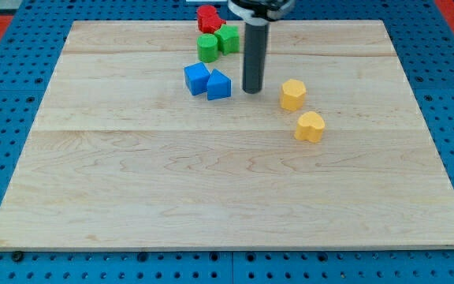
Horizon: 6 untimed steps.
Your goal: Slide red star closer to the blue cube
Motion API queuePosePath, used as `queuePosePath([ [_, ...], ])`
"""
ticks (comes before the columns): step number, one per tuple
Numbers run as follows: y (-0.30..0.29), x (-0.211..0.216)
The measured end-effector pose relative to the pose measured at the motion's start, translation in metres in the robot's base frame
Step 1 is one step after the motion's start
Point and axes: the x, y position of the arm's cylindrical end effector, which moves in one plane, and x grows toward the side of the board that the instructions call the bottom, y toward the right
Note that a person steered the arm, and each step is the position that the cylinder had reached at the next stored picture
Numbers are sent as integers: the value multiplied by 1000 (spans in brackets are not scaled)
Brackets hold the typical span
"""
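Note:
The red star [207, 18] lies at the view's top edge of the wooden board [227, 181], touching two green blocks just below it. The blue cube [197, 78] sits lower down, next to a second blue block [219, 84] on its right. My tip [251, 91] rests on the board just right of the second blue block, below and to the right of the red star, apart from it.
A green cylinder-like block [207, 47] and a green block [228, 39] sit between the red star and the blue blocks. Two yellow blocks [293, 94] [310, 126] lie right of my tip. The board lies on a blue pegboard.

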Motion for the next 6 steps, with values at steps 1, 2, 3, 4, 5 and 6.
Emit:
queuePosePath([
  [1,46,-15],
  [2,79,44],
  [3,68,78],
  [4,43,34],
  [5,32,-40],
  [6,62,-73],
])
